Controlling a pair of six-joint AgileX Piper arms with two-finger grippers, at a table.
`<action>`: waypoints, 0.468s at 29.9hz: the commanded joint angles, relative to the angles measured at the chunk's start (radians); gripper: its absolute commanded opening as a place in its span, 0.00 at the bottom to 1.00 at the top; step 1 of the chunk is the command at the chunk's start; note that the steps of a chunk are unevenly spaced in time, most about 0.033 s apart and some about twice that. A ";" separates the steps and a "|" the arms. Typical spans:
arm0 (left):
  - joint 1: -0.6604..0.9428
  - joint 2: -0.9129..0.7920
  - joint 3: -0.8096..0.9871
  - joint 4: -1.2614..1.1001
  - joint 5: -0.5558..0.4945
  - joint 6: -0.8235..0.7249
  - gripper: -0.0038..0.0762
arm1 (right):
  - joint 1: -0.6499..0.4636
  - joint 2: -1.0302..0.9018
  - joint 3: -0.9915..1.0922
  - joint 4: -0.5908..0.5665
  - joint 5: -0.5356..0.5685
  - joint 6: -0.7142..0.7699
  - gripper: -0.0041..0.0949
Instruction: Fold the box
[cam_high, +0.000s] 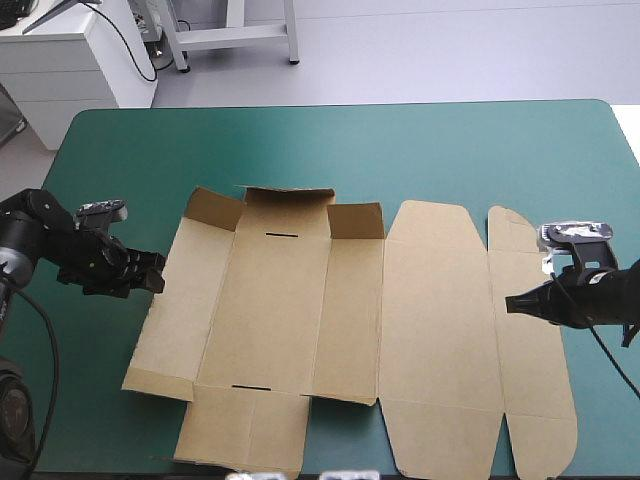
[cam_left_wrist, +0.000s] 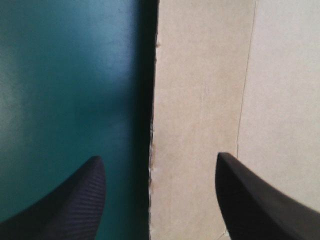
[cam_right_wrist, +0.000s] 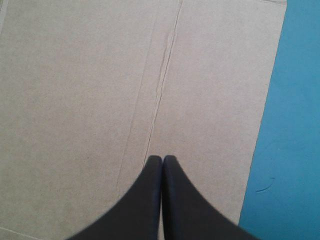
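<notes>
the flat brown box of cut paperboard (cam_high: 330, 320) looks matt and dry, with a faint fibrous grain. its pressed fold lines (cam_right_wrist: 160, 90) show as shallow grooves, and its cut edge (cam_left_wrist: 151, 125) is slightly ragged and fuzzy. the smooth teal-green cover (cam_high: 420, 150) on the worktop has a soft, low sheen, catching pale light without hard glare. the black curved fingers (cam_left_wrist: 75, 210) of the left gripper (cam_left_wrist: 159, 156) look like matt plastic or rubber, finely ribbed. those of the right gripper (cam_right_wrist: 162, 159) appear matt and smoother.

Open teal-green cover (cam_high: 330, 140) around box (cam_high: 350, 300)
</notes>
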 joint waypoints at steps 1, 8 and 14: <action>0.002 -0.003 -0.030 -0.036 0.057 -0.001 0.62 | -0.007 -0.011 -0.029 0.019 -0.025 -0.018 0.02; 0.002 0.012 0.040 -0.043 0.071 0.034 0.62 | -0.007 -0.011 -0.029 0.019 -0.022 -0.018 0.02; 0.002 0.012 0.196 -0.129 0.005 0.111 0.62 | -0.007 -0.011 -0.029 0.019 -0.022 -0.018 0.02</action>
